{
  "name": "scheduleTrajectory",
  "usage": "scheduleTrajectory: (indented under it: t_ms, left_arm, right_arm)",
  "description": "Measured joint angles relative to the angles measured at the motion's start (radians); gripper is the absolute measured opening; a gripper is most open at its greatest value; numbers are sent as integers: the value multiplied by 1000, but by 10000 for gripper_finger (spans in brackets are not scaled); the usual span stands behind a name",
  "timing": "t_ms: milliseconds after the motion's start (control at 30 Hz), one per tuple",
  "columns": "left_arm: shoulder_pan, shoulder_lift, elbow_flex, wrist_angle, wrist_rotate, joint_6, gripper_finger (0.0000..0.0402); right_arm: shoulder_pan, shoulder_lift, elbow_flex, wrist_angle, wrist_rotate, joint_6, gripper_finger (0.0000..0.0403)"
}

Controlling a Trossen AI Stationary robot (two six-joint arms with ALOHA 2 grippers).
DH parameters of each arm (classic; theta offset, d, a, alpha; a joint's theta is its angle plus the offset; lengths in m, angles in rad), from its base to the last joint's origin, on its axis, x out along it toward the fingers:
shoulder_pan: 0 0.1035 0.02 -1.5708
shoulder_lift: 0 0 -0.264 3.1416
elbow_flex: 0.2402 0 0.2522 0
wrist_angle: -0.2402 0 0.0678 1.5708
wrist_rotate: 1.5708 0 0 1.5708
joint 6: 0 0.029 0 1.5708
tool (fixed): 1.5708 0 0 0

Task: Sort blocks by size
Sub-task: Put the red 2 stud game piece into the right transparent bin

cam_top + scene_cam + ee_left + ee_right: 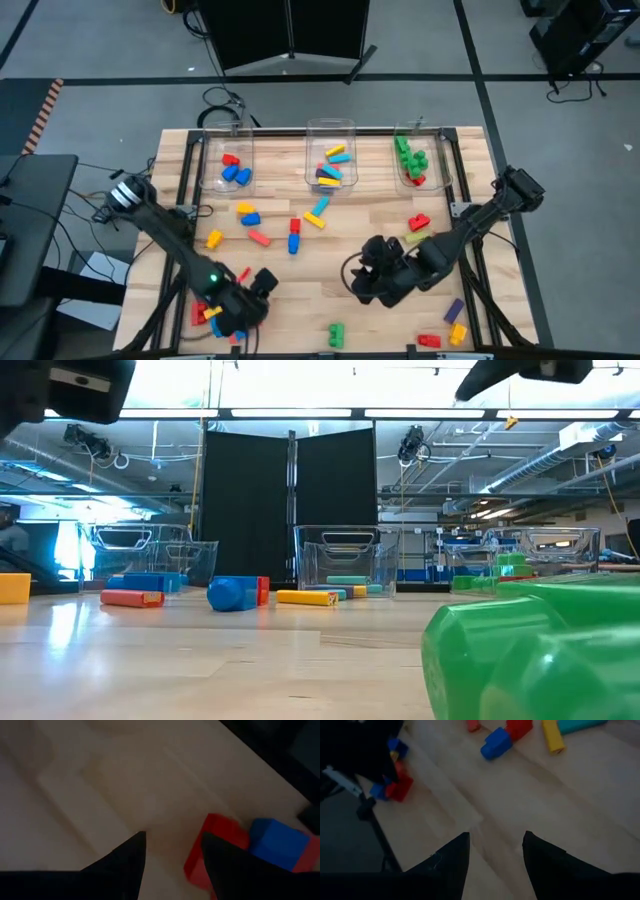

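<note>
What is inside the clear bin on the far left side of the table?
The left bin holds a few blocks: red and blue ones show from above. Whether smaller pieces lie beneath them cannot be seen.

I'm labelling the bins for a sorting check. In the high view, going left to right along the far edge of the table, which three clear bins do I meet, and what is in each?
Clear plastic bin with red and blue blocks → clear plastic bin with mixed yellow, cyan and purple blocks → clear plastic bin with green blocks and a red one.
</note>
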Motion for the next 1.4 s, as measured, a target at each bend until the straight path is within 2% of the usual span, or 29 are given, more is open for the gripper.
scheduleTrajectory:
  t_ms: [300, 533, 800, 967, 1300, 1400]
  left_arm:
    - [-31, 151, 107, -53, 39, 0, 198]
    - [-39, 161, 142, -154, 52, -12, 198]
    - [-39, 151, 183, -271, 52, -96, 198]
    - [-34, 129, 184, -370, 48, -363, 198]
    - [-31, 127, 184, -378, 54, -1171, 198]
    - [-31, 127, 184, -365, 65, -1292, 198]
  right_arm:
    - [60, 0, 0, -2, -1, 4, 190]
    - [82, 0, 0, -1, -1, 26, 190]
    - [79, 0, 0, -1, 8, 30, 190]
    - [73, 0, 0, 2, 12, 30, 190]
    - [73, 0, 0, 3, 32, -11, 190]
    - [73, 0, 0, 3, 32, -37, 190]
